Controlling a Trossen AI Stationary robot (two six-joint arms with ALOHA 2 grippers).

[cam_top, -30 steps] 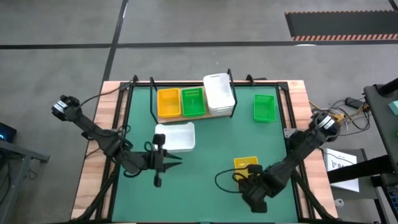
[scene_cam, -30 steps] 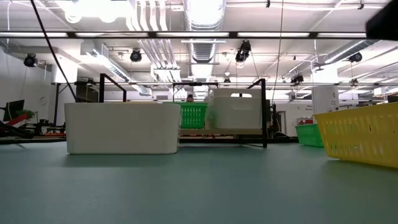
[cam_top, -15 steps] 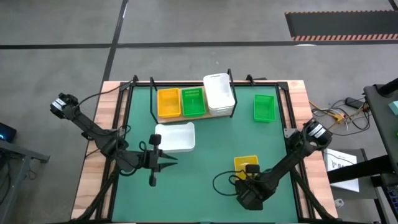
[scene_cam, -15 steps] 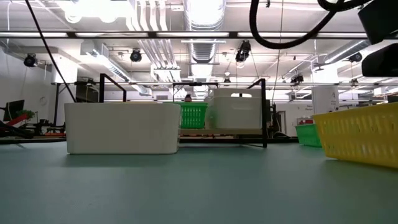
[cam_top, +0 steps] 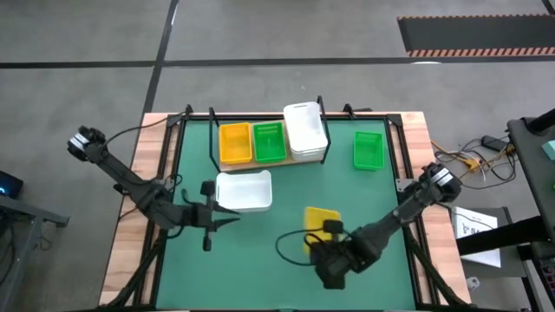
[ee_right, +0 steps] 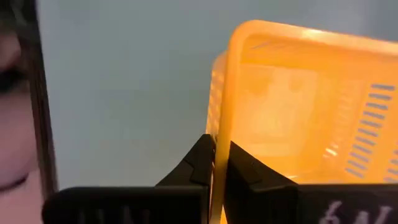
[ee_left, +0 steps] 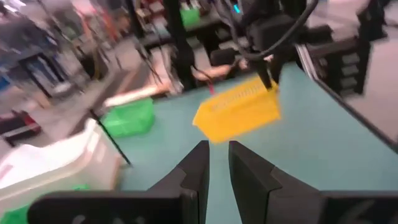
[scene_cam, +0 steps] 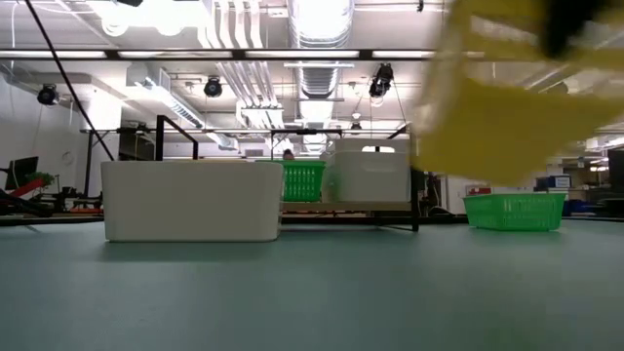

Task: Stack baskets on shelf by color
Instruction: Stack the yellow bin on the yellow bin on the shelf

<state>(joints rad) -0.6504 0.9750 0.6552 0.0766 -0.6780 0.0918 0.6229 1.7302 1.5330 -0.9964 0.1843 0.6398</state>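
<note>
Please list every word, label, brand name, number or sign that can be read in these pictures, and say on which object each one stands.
None can be read.
The yellow basket, held by the right gripper, shows only slots, no lettering.
The white basket on the mat has a blank wall.
The sheet of paper beside the table carries dark marks, too small to read.
The left gripper shows no label.

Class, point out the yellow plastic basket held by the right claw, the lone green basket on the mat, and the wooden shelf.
Yellow plastic basket (cam_top: 317,222): high view, on its floor.
Lone green plastic basket (cam_top: 368,150): high view, on its inside.
Light-brown wooden shelf board (cam_top: 232,165): high view, on its bare front edge.
</note>
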